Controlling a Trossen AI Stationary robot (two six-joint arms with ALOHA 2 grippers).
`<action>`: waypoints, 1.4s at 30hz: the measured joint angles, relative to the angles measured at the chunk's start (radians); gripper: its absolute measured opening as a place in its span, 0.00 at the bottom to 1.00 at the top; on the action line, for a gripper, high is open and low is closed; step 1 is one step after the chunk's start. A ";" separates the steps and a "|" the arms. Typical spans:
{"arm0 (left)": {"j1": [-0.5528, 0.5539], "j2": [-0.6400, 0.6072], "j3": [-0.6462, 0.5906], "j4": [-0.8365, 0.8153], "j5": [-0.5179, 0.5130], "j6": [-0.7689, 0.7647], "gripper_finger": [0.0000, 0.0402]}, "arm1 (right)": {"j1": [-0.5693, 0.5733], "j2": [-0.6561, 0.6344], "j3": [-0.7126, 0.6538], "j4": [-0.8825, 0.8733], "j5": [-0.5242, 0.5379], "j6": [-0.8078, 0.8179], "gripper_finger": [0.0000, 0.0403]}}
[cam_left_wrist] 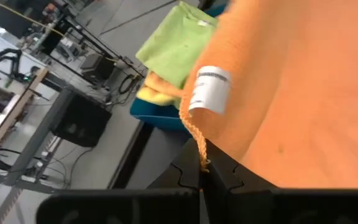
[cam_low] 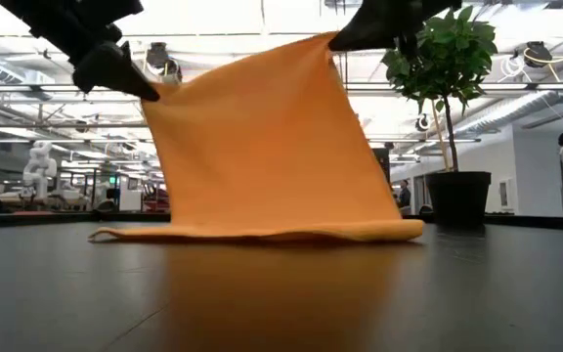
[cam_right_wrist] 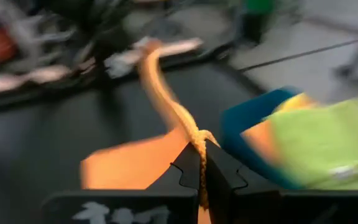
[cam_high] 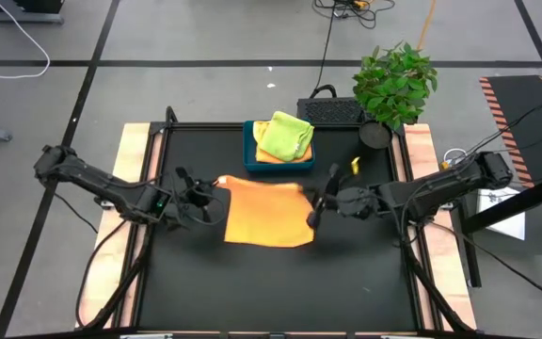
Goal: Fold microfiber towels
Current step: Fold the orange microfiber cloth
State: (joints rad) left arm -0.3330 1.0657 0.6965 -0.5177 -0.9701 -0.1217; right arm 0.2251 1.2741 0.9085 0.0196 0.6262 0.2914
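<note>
— Looking from bench level, what's nearest?

— The orange towel point(cam_low: 267, 147), hanging like a curtain. Its lower edge lies along the dark bench point(cam_low: 281, 293); its two upper corners are lifted.

— How will it handle?

— Soft, light and limp, I judge: it sags between the corners and will drape wherever it's led. Corners are the right hold; a pinch mid-sheet would only bunch it.

— And the hands?

— The left hand point(cam_high: 213, 193) is clamped on one corner, by the white label point(cam_left_wrist: 209, 89). The right hand point(cam_high: 314, 209) is clamped on the other, cloth edge running straight out from its closed fingers.

— Farther back?

— A blue tray point(cam_high: 249, 151) holding a lime green towel point(cam_high: 285, 135) over what looks like yellow and orange ones, though that's unclear. Then a potted plant point(cam_high: 395, 83).
</note>
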 joint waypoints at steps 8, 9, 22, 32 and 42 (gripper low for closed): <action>-0.015 0.000 -0.126 0.148 0.132 -0.025 0.01 | 0.100 0.083 -0.076 0.007 -0.080 0.063 0.00; -0.015 0.000 -0.155 0.192 0.154 -0.016 0.01 | 0.107 0.087 -0.089 0.006 -0.080 0.063 0.00; -0.016 0.000 -0.376 0.663 0.324 0.204 0.01 | 0.067 0.090 -0.206 0.005 -0.036 0.046 0.00; 0.011 0.000 -0.343 0.834 0.067 0.428 0.01 | -0.038 -0.002 -0.174 0.011 0.182 -0.136 0.00; 0.021 0.011 -0.343 0.597 0.297 0.258 0.01 | 0.011 0.044 -0.190 -0.025 -0.086 -0.070 0.00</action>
State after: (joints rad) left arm -0.3124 1.0767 0.3531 0.0793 -0.6727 0.1364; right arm 0.2364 1.3179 0.7185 -0.0051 0.5403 0.2214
